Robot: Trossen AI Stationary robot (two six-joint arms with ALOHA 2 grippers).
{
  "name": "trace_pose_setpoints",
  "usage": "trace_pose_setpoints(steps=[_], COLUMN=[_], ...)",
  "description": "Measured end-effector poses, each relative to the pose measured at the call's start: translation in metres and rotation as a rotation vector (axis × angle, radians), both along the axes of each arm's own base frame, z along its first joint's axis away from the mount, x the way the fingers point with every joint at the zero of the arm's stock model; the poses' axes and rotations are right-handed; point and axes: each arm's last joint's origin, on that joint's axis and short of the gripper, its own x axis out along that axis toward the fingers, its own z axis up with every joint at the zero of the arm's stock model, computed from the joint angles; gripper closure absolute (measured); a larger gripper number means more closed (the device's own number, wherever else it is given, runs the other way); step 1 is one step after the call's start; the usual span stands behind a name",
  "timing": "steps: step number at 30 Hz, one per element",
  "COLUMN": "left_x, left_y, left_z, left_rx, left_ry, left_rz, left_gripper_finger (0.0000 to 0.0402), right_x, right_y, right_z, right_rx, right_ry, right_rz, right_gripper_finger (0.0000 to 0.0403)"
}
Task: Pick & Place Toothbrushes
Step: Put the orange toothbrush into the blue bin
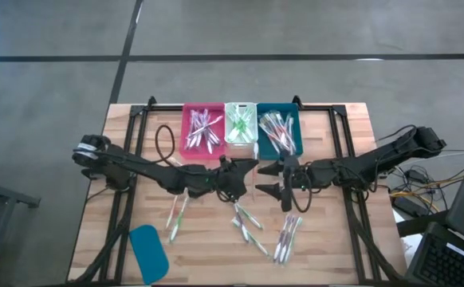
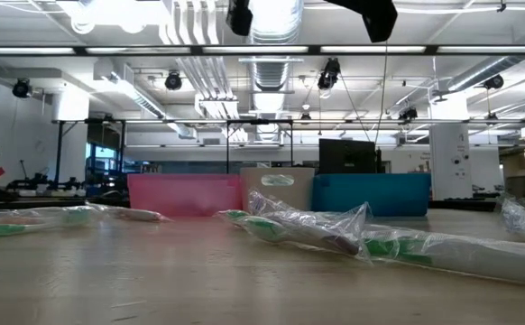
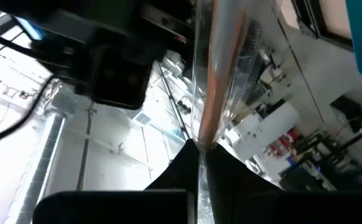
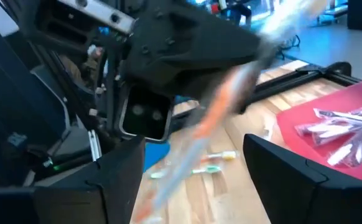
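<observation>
Above the table's middle, my left gripper [image 1: 244, 170] is shut on one clear-wrapped toothbrush with an orange-red accent [image 3: 217, 74]. My right gripper [image 1: 269, 179] faces it, open. In the right wrist view its two fingers stand on either side of that blurred toothbrush [image 4: 221, 112] without touching it. Several more wrapped toothbrushes lie flat on the wood in three groups [image 1: 176, 215], [image 1: 246, 223], [image 1: 288, 235]. My left gripper pinches one end of the wrapped toothbrush [image 3: 201, 142] between its two fingertips. The fingers lie roughly level and point toward the right arm. The toothbrush sticks out crosswise to the fingers, lifted clear of the table.
Three bins holding toothbrushes stand in a row at the far edge: pink [image 1: 202, 147], pale [image 1: 240, 142] and teal [image 1: 296, 112]. A flat teal lid [image 1: 148, 249] lies at the near left. Black frame rails [image 1: 132, 143] run along both sides of the table.
</observation>
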Motion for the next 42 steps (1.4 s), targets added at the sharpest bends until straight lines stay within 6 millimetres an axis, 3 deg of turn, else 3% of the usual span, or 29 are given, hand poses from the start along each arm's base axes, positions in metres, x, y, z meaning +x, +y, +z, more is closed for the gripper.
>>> trace_pose_setpoints(steps=[10,22,32,38,42], left_x=[0.007,0.007,0.004,-0.005,-0.016], left_y=[0.002,0.002,-0.002,0.001,0.007], left_z=[-0.003,-0.002,-0.001,0.003,0.011], left_rx=[0.025,0.025,-0.194,-0.470,-0.686], left_ry=[-0.036,-0.044,-0.134,-0.260,-0.377], left_rz=[0.004,-0.008,0.020,0.111,0.183], left_gripper_finger=[0.0388,0.0373,0.0308,0.0255,0.0241], right_x=[0.006,0.008,-0.002,-0.024,-0.038], right_y=[0.000,-0.008,-0.013,-0.021,-0.032], right_z=[-0.007,-0.008,0.000,0.013,0.017], right_rx=[-0.028,-0.028,-0.061,-0.075,-0.091], right_ry=[0.021,0.028,0.034,0.050,0.102], right_rz=[-0.010,-0.038,-0.047,-0.102,-0.161], right_gripper_finger=[0.0206,0.0379,0.0383,0.0384,0.0384])
